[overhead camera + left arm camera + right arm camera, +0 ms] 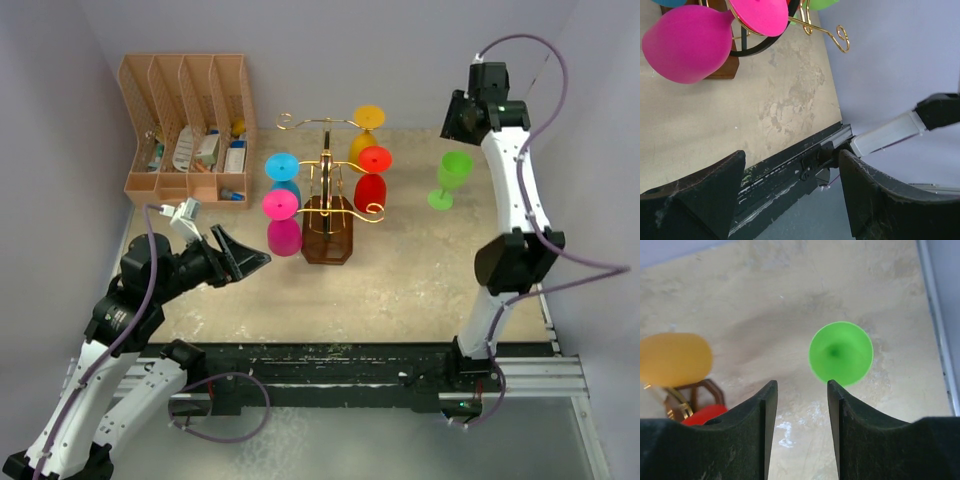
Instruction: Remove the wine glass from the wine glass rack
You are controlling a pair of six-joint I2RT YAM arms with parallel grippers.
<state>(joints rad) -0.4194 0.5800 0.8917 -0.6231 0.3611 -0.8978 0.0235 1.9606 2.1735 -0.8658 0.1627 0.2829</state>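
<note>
The wine glass rack (327,190) is a gold wire stand on a dark brown hexagonal base (327,243) in mid-table. Pink (282,225), blue (283,172), yellow (366,135) and red (372,180) wine glasses hang upside down on its arms. A green wine glass (450,180) stands upright on the table to the rack's right. My right gripper (458,120) is open and empty, raised above the green glass (841,353), which shows just beyond its fingertips (769,390). My left gripper (250,262) is open and empty, near-left of the pink glass (687,42).
A tan slotted file organiser (188,125) with small items stands at the back left. Grey walls close in the left, back and right. A black rail (350,360) runs along the table's near edge. A gold scroll arm (840,42) juts out beside the pink glass.
</note>
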